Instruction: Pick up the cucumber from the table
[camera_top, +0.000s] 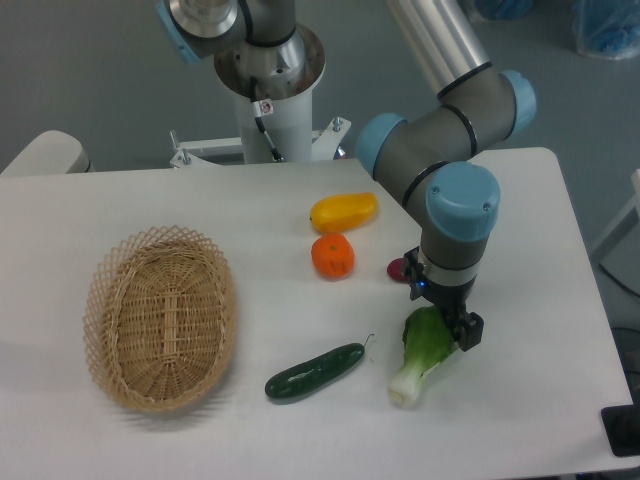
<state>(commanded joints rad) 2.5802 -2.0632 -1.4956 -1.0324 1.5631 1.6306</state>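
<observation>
White table (120, 200); arm bent down, gripper (447, 325) over bok choy (424, 350), jaw state unclear

- The gripper (446, 322) is seen from above, behind its own wrist; its fingertips are hidden, so how the jaws stand cannot be told.
- The leafy top of the bok choy (424, 350) runs under the gripper, out of sight; whether they touch cannot be told.
- A small dark-red thing (396, 268) just beside the wrist is half covered by the arm (450, 120); too little shows to name it.
- The arm's upper link is cut by the top edge.
- A black object (624, 430), well off from the gripper at the lower right, is cut by the edge.
</observation>
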